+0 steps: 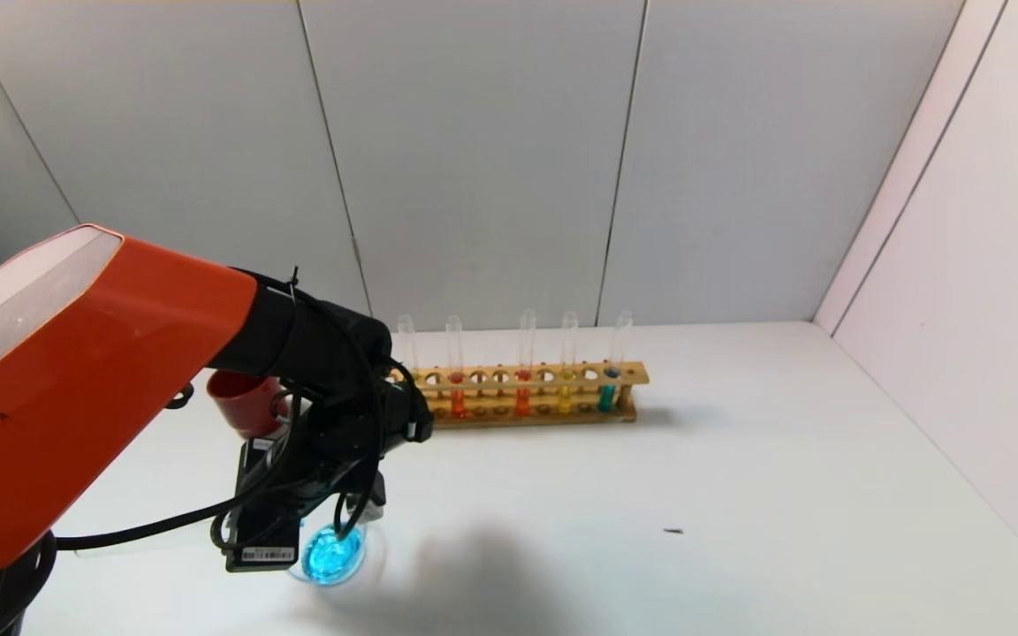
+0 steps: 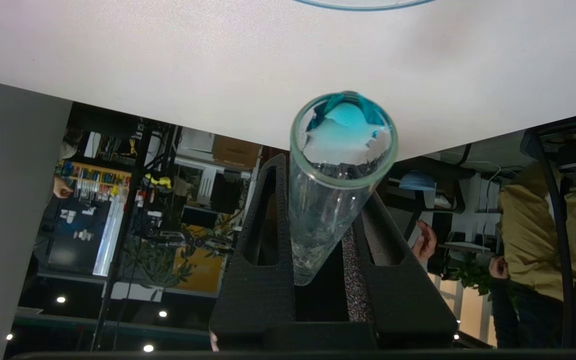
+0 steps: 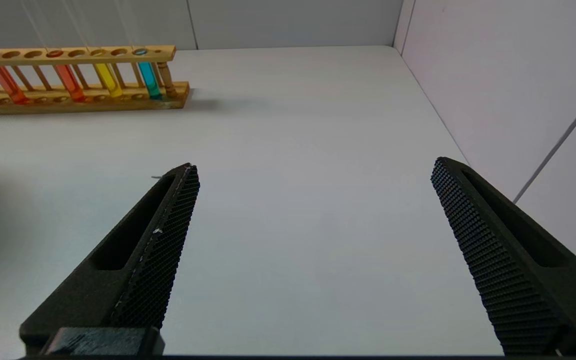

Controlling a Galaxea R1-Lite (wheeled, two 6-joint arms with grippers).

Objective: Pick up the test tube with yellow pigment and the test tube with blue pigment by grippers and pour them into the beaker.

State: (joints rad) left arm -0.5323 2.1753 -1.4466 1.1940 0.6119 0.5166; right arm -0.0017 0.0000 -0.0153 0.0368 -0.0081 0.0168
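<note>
Blue-pigment test tube [image 2: 340,165] tipped mouth-down over the beaker [image 1: 332,554].
Clamped between the left gripper [image 2: 318,240] fingers, a little blue left at its lip; cyan liquid pooled in the beaker near the table's [image 1: 739,495] front-left. Right gripper [image 3: 313,210] wide open, holding nothing, above bare table, well apart from the wooden rack [image 1: 535,393].

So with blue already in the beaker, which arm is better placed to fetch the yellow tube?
Right, probably. The right end effector is open and empty, facing the rack. The left end effector is shut on the test tube with blue pigment above the beaker.
</note>
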